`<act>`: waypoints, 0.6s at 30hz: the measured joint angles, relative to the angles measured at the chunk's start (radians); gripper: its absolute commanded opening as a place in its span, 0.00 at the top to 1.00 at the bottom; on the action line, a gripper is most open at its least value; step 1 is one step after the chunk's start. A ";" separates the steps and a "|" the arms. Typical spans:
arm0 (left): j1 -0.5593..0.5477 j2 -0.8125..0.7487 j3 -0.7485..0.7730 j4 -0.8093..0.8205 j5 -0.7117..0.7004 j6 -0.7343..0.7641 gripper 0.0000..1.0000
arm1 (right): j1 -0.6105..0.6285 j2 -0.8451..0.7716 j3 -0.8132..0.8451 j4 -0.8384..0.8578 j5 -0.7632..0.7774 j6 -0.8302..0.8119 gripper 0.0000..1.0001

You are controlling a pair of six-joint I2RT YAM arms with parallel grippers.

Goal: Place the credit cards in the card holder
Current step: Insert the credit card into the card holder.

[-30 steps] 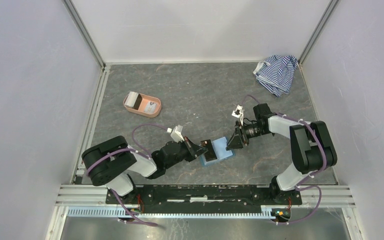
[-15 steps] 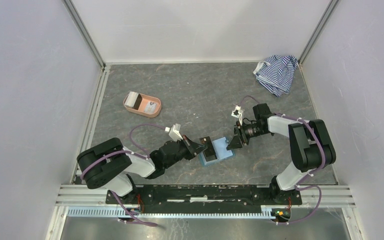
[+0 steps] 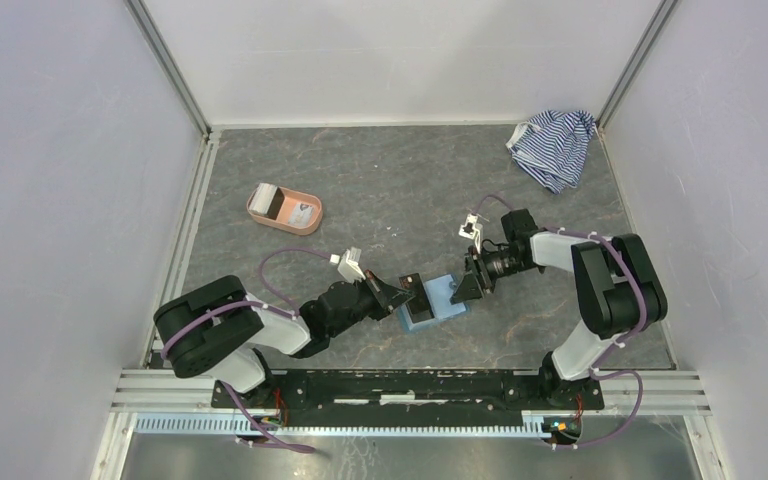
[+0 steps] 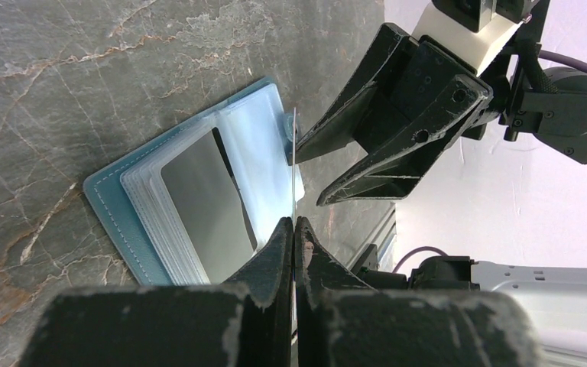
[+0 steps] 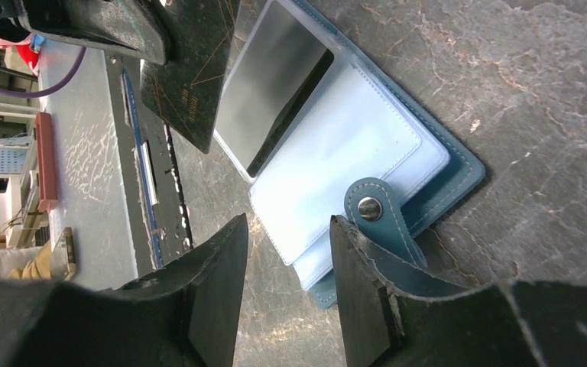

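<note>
Left gripper (image 4: 293, 223): we see its jaws pressed together on a dark credit card (image 5: 191, 84), held on edge.
Right gripper (image 5: 287, 229): jaws spread, beside the snap tab (image 5: 374, 214).
Card holder (image 3: 445, 298): open on the tabletop (image 3: 380, 190), at 4 o'clock from the salmon-pink tray (image 3: 283, 208).

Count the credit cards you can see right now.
4. A black card pinched in the left gripper; a shiny card sleeved in the open card holder; apparently a dark card and a grey card in the pink tray. Others may be stacked or hidden.
</note>
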 measured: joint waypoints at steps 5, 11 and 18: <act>0.000 0.000 0.000 -0.002 0.000 0.000 0.98 | 0.003 0.011 -0.001 0.000 -0.048 0.002 0.51; 0.000 0.003 0.000 0.002 0.000 -0.002 0.98 | 0.003 0.011 -0.007 0.003 -0.147 0.010 0.51; 0.000 0.029 0.000 0.010 0.000 -0.011 0.98 | 0.003 0.011 -0.055 0.097 -0.130 0.116 0.49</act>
